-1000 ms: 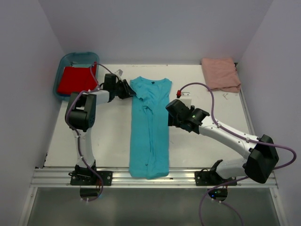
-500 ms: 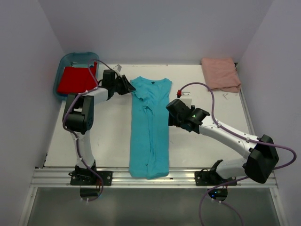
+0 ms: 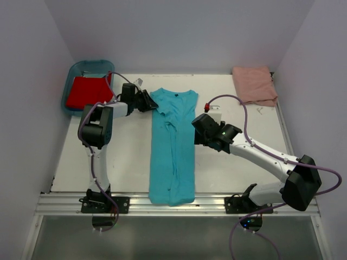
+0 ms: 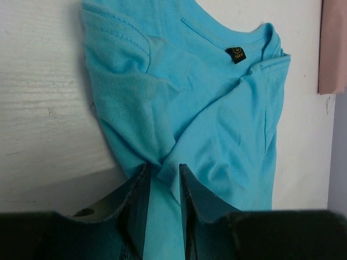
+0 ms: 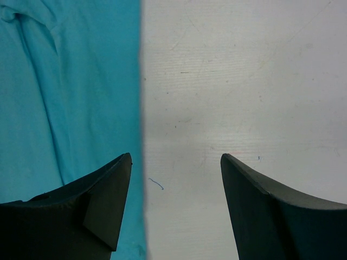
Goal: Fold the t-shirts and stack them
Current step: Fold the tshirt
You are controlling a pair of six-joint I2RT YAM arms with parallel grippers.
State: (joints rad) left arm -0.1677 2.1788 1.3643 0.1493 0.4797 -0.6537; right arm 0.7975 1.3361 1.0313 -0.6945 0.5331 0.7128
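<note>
Fold in hand: teal shirt point(image 3: 172, 151) lies lengthwise on the counter point(image 3: 233, 173); left claw point(image 4: 162, 169) closing on its shoulder edge, right claw point(image 5: 176, 162) agape over its right edge, so next probably needs a right grip, then collar carried hemward.

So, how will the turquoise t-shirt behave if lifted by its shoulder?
Probably floppy: the turquoise t-shirt wrinkles and bunches at the left gripper. Likely light: thin cloth lying flat. It should drape, not hold shape.
</note>
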